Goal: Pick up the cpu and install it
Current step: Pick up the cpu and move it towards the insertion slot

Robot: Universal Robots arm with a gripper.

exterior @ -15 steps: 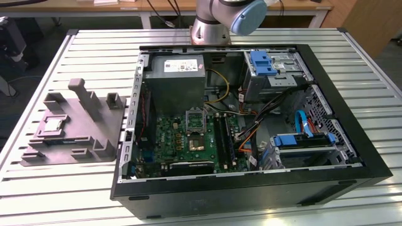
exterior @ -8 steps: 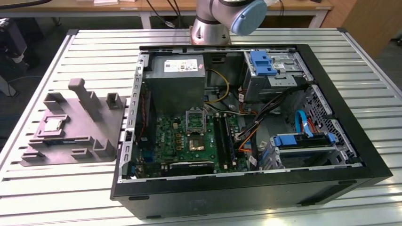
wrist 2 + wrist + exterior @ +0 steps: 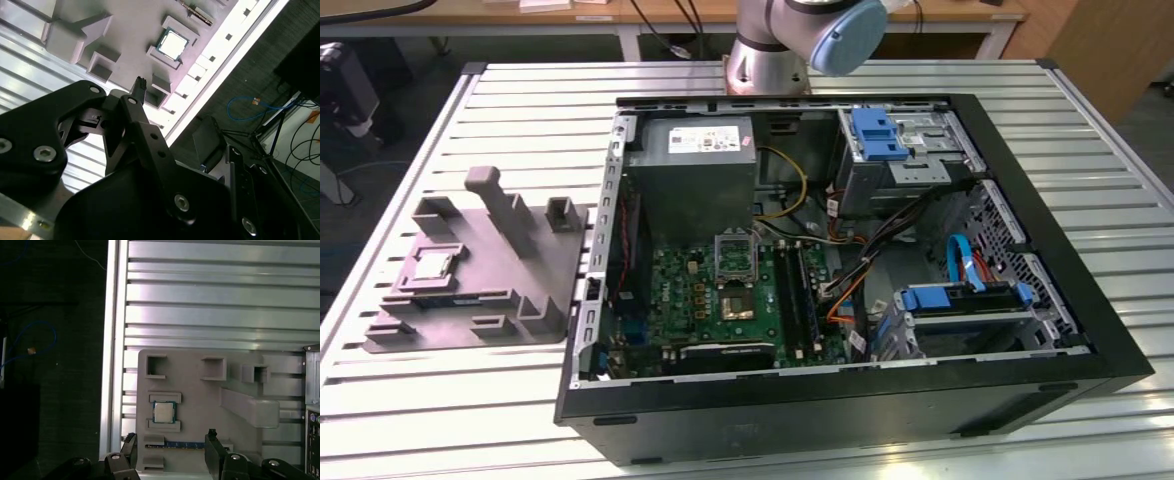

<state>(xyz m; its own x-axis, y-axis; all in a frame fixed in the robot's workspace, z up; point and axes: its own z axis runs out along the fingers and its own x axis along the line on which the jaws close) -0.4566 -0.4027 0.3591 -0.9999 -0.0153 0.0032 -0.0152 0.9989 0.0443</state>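
Claw (image 3: pixel 171 439) is hovering part open and empty over the small, flat, silver-topped cpu (image 3: pixel 163 412) sitting in its grey fixture (image 3: pixel 200 400).

A ribbed metal desk (image 3: pixel 440 420) is gleaming under bright light; in the exterior view a wooden desk (image 3: pixel 480 15) is standing behind it; in the second wrist view a blue cable (image 3: pixel 250 98) is lying looped on the dark floor (image 3: pixel 240 60).

Pale metal cpu (image 3: pixel 163 412) — matt plastic fixture (image 3: pixel 200 400).
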